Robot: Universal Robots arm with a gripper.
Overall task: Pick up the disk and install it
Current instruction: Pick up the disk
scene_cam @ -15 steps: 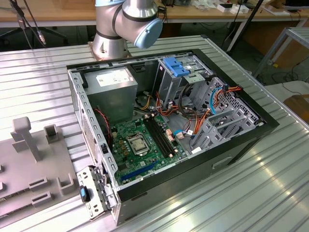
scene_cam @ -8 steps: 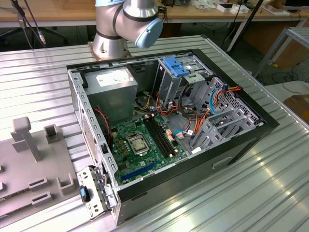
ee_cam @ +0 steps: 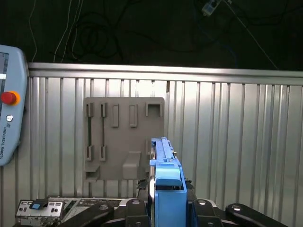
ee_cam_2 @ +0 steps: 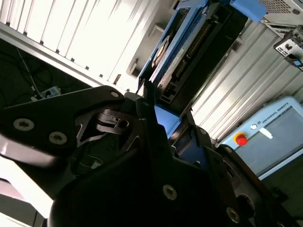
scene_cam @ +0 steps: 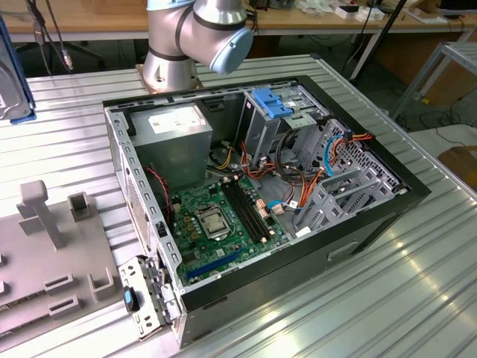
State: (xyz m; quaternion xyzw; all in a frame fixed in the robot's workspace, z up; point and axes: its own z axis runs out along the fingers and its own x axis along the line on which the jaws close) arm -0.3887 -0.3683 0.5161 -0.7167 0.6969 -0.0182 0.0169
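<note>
Edgewise in gripper (ee_cam: 168, 210), disk (ee_cam: 165, 158) abv table (ee_cam: 236, 142).

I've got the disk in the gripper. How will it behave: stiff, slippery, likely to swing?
Probably stiff: the disk stands straight out of the gripper with no sag. Its smooth blue plastic rails may be somewhat slippery. Most of it juts past the grip in the second wrist view, so it may pivot if bumped.

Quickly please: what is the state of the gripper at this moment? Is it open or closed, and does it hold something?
The gripper: closed, holding the disk between its fingers.
</note>
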